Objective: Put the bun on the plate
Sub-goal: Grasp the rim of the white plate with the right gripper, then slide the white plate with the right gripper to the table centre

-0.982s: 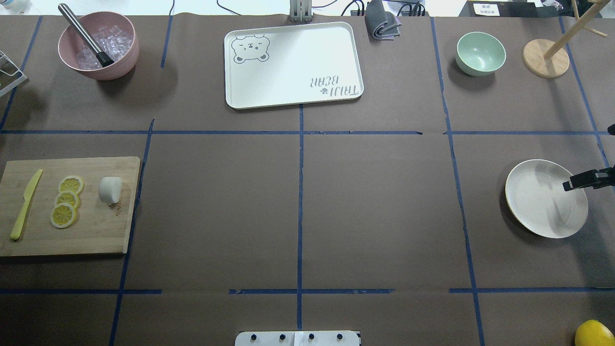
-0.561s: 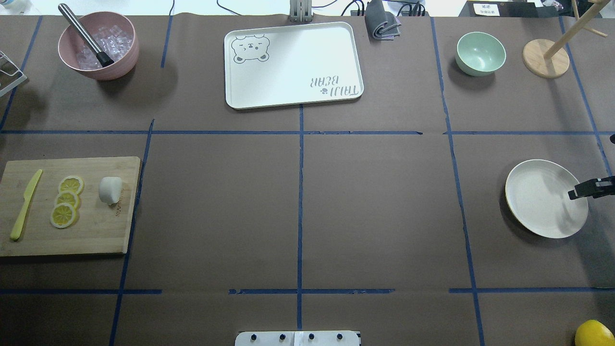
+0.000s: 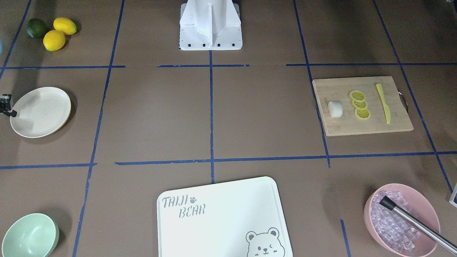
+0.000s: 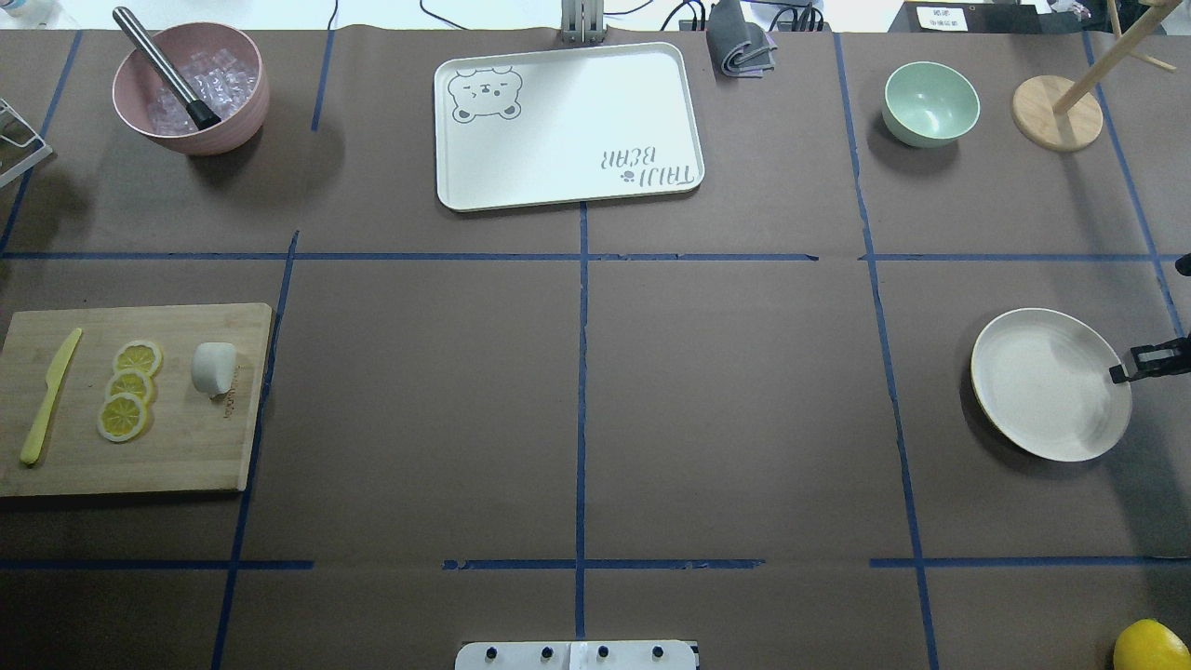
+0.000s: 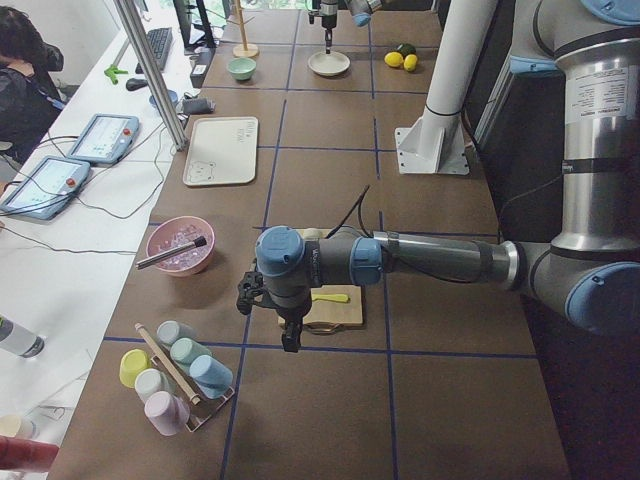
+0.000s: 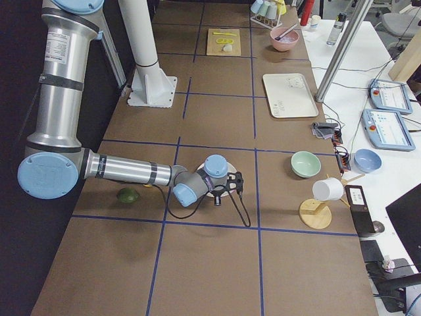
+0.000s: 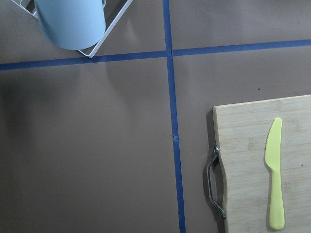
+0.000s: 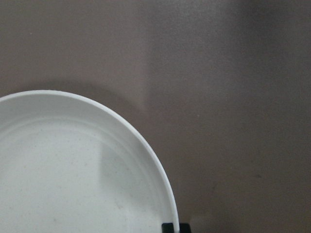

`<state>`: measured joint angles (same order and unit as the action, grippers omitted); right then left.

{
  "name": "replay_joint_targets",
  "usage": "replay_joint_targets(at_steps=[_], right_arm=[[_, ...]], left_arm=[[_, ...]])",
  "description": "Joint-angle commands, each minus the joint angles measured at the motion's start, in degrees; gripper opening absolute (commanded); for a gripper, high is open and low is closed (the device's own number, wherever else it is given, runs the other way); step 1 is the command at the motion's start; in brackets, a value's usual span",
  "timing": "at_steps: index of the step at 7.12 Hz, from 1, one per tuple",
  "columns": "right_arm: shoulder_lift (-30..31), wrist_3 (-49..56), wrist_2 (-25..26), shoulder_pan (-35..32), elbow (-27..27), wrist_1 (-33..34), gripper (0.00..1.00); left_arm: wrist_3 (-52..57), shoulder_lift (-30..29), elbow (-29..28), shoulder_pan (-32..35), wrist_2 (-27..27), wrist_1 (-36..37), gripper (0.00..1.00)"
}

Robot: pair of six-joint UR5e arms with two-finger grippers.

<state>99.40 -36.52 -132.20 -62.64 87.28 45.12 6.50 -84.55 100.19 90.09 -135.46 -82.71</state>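
Note:
The small white bun (image 4: 213, 368) (image 3: 335, 109) lies on a wooden cutting board (image 4: 186, 456) at the table's left, next to three lemon slices (image 4: 130, 386). The round cream plate (image 4: 1033, 409) (image 3: 40, 111) sits far right. My right gripper (image 4: 1119, 374) is at the plate's right rim; the right wrist view shows the rim (image 8: 146, 145) running down to a dark fingertip (image 8: 167, 227), and the gripper looks shut on it. My left gripper (image 5: 290, 338) hangs past the board's outer end, seen only from the side, so I cannot tell its state.
A yellow knife (image 7: 275, 174) lies on the board. At the back stand a pink bowl of ice with a metal tool (image 4: 191, 88), a bear-printed tray (image 4: 568, 126), a mint bowl (image 4: 930, 102) and a wooden stand (image 4: 1057, 113). A lemon (image 4: 1152, 645) is front right, a cup rack (image 5: 175, 375) far left.
My right gripper has come down slightly and closed at the plate's right rim. The plate has shifted slightly left. The bun has not moved.

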Motion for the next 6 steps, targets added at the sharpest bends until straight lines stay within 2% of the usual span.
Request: replay_joint_targets(at_steps=[1,2,4,5,6], right_arm=[[-5.59,-4.14,-0.6,1.11,0.61,1.11,0.0],[-8.49,-8.35,-0.6,2.77,1.22,1.11,0.0],[-16.47,-24.39,0.27,9.6,2.98,1.11,0.0],[-21.48,-31.44,1.58,13.38,2.9,1.11,0.0],[-26.57,-40.04,5.6,18.21,2.9,1.2,0.0]], left_arm=[[0.0,0.0,0.0,0.0,-0.07,0.0,1.0],[0.0,0.09,0.0,0.0,-0.07,0.0,1.0],[-0.09,0.09,-0.26,0.0,-0.07,0.09,1.0],[-0.09,0.09,-0.35,0.0,-0.07,0.09,1.0],[-0.09,0.09,-0.35,0.0,-0.16,0.09,1.0]])
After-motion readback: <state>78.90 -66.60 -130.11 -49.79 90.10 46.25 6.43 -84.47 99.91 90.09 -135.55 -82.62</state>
